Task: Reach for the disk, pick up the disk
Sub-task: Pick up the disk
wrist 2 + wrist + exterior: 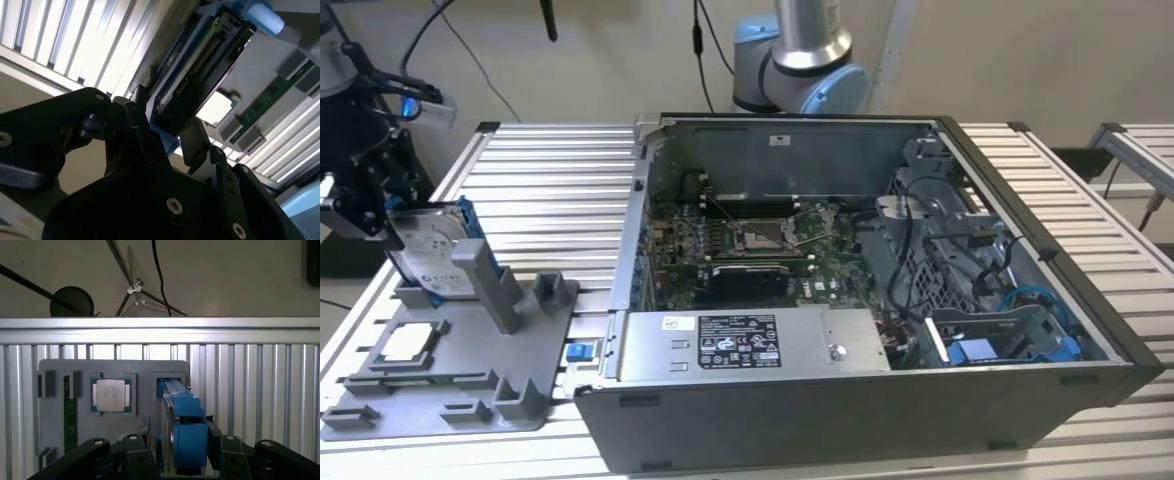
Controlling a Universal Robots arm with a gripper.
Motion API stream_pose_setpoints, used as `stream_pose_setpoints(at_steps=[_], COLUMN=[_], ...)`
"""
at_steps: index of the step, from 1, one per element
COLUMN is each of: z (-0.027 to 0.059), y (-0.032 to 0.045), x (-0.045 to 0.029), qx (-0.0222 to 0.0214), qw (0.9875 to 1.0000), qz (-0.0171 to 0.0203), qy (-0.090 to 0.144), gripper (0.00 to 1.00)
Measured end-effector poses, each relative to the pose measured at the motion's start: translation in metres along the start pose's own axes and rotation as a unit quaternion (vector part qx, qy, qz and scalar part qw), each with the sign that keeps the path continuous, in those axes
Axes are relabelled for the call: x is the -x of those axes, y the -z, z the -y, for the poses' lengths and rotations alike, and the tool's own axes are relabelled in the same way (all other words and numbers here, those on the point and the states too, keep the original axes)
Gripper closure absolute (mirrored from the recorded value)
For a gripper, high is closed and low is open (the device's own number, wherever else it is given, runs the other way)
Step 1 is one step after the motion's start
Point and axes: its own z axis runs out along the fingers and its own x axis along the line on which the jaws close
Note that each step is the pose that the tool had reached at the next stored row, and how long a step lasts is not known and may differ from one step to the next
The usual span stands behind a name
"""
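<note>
At the exterior view's left edge, the arm's black gripper (376,212) hangs low over the slatted metal table (547,180), set against the upper end of the disk (430,250). The disk stands on edge, slightly tilted, in a slot of a grey fixture tray (467,405). A small square silver chip (407,343) lies flat in a pocket of the tray just in front of it. To the right sits an open computer case (854,410) with its board and cables exposed. A grey-and-blue arm joint (803,55) rises behind the case.

The exterior view presents the disk's broad face: silver-grey metal with a white printed label and a blue caddy along its far edge. The first wrist view looks along the disk's thin edge instead. There the blue caddy stands between the two black jaws, with a green memory stick (67,415) in a slot on the chip's far side. The second wrist view shows the disk's dark underside and connector end between the jaws.

The jaws stand one on each side of the disk, close to the caddy. They are not pressing on it.
</note>
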Motion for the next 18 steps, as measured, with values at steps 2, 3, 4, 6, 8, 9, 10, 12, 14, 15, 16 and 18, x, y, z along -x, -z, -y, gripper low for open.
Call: stream_pose_setpoints(at_steps=[2,3,4,6,8,9,10,12,14,15,16,18], z=[0.0000,0.0000,-0.0001,-0.0004,-0.0007,-0.0008,-0.0010,-0.0012,-0.0013,-0.0013,-0.0013,-0.0013], y=[-0.0037,-0.0055,-0.0075,-0.0111,-0.0145,-0.0160,-0.0173,-0.0197,-0.0228,-0.0246,-0.0251,-0.0261], x=[0.0001,0.0000,0.0000,0.0000,0.0000,-0.0001,-0.0001,0.0000,0.0000,0.0000,0.0000,-0.0001], qx=[-0.0005,-0.0008,-0.0012,-0.0023,-0.0038,-0.0044,-0.0050,-0.0055,-0.0057,-0.0055,-0.0054,-0.0052], qw=[1.0000,1.0000,1.0000,1.0000,1.0000,1.0000,1.0000,1.0000,0.9999,0.9999,0.9999,0.9999], qz=[0.0000,0.0000,0.0001,0.0002,0.0009,0.0016,0.0025,0.0053,0.0097,0.0124,0.0136,0.0157], qy=[0.000,0.000,0.000,0.000,0.000,0.000,0.000,0.000,0.000,0.000,0.000,0.000], gripper=[0.00,0.00,0.00,0.00,0.00,0.00,0.00,0.00,0.00,0.00,0.00,0.00])
